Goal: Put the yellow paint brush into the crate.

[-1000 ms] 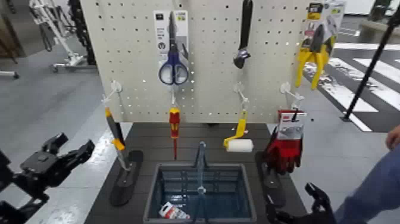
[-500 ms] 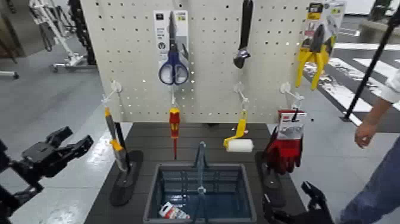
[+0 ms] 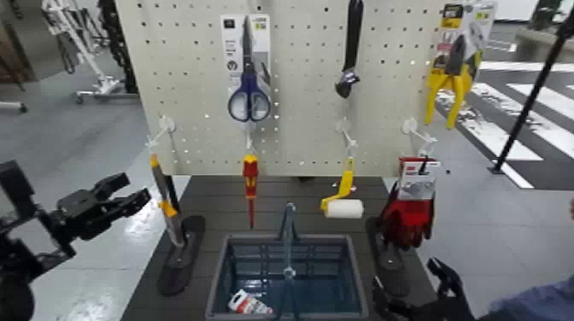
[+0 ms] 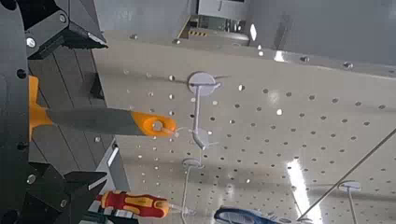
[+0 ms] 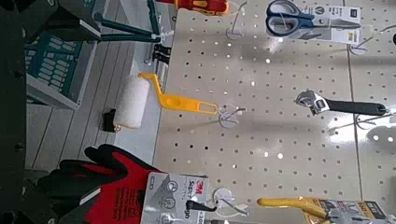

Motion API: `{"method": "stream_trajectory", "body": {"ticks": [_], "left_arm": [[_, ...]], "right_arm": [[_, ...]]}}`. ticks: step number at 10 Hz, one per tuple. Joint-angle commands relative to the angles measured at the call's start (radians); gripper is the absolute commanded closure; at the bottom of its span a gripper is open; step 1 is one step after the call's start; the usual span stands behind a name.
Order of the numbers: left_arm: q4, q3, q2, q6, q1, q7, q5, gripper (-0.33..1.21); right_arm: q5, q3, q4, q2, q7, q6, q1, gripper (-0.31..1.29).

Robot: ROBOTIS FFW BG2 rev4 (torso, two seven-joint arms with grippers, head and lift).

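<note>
Landmark = crate [image 3: 289,317]. Yellow paint brush [image 3: 168,207] is L of crate & higher, hung approx. upright from a hook [image 3: 162,128] on the pegboard [image 3: 299,85], not in crate. L gripper [image 3: 135,190] is farther L of crate, also above rim ht., just beside brush: claw released, jaws spread toward brush, nothing gripped. R gripper [image 3: 412,285] is parked near crate's R side, also spread & empty.

Crate has its tall handle [image 3: 289,235] up & a red/white pkt [image 3: 248,302] inside, toward L. Above crate's back: red/yellow screwdriver [image 3: 250,183] to L, yellow roller w/ white cyl. [image 3: 344,208] to R. Red/blk gloves [image 3: 407,213] hang R of crate. Higher over crate: blue-handled scissors [image 3: 248,98], adj. wrench [image 3: 348,60]; yellow pliers [image 3: 451,81] high & R. Person's blue-clad part [image 3: 538,303] is well R of crate.
</note>
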Motion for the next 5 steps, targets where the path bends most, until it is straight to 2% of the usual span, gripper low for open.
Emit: {"method": "stream_trajectory", "body": {"ticks": [1, 5], "left_arm": [[0.044, -0.027, 0.013, 0.015, -0.046, -0.040, -0.028, 0.31], [0.097, -0.071, 0.025, 0.024, -0.094, -0.078, -0.069, 0.42]], "right_arm": [[-0.004, 0.003, 0.003, 0.000, 0.003, 0.002, -0.004, 0.15], [-0.010, 0.008, 0.009, 0.002, 0.009, 0.006, -0.010, 0.15]]}}
